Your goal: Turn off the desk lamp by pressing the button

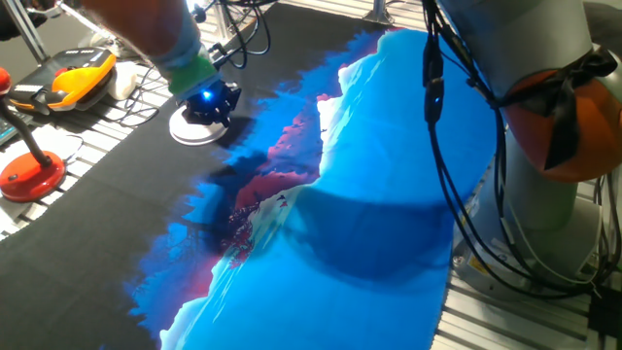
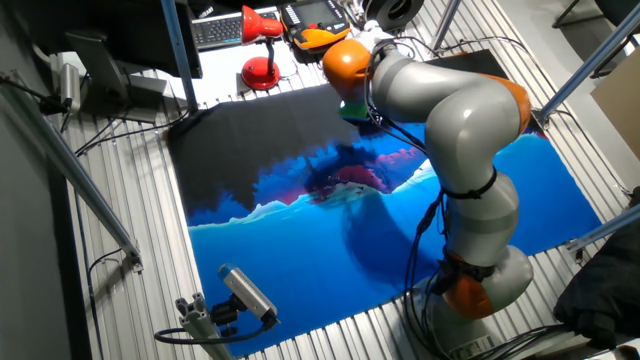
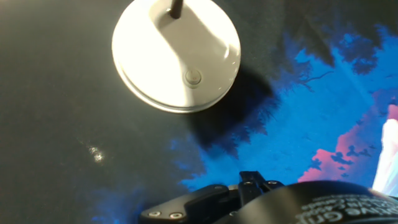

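Observation:
The desk lamp's flat round white base (image 3: 176, 55) fills the top of the hand view, lying on the black part of the mat. A small round button (image 3: 193, 77) sits on the disc toward its lower right. The dark stem (image 3: 176, 7) rises at the top edge. The lamp's head is out of view. In one fixed view my gripper (image 1: 210, 105) hangs just above the base (image 1: 192, 131), on its right side, with a blue light on the hand. The hand's dark body (image 3: 249, 199) and closed fingers show at the bottom of the hand view. The fingertips are visible.
A second lamp with a round red base (image 1: 29, 175) stands off the mat to the left. A yellow-orange device (image 1: 83, 76) lies behind it. The blue and black printed mat (image 1: 369, 194) covers the table. My arm's base and cables (image 1: 544, 146) stand at the right.

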Controlling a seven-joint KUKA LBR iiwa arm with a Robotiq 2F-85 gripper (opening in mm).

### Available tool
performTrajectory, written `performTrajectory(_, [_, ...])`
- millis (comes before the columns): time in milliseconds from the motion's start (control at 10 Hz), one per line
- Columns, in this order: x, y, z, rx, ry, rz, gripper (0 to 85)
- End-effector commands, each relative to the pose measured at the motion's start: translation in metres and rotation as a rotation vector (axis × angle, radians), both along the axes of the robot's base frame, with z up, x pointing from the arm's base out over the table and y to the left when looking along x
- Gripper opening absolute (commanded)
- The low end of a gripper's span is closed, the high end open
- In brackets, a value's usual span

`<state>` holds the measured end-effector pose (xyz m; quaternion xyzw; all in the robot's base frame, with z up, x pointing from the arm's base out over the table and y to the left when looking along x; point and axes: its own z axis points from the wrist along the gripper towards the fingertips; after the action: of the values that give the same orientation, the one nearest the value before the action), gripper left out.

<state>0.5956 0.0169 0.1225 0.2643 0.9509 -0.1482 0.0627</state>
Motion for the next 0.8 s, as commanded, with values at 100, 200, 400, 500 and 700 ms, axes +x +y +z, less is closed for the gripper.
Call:
performTrajectory(100, [0.0,-0.0004,0.0003,0.003,0.007,0.026,0.0])
performTrajectory(200, [0.0,-0.0004,0.0003,0.018,0.006,0.039,0.0])
performTrajectory(400, [0.0,-0.0004,0.0003,0.043,0.002,0.087,0.0])
performTrajectory(500, [0.0,-0.0004,0.0003,0.046,0.005,0.102,0.0])
performTrajectory(700, [0.0,-0.0004,0.0003,0.084,0.007,0.116,0.0])
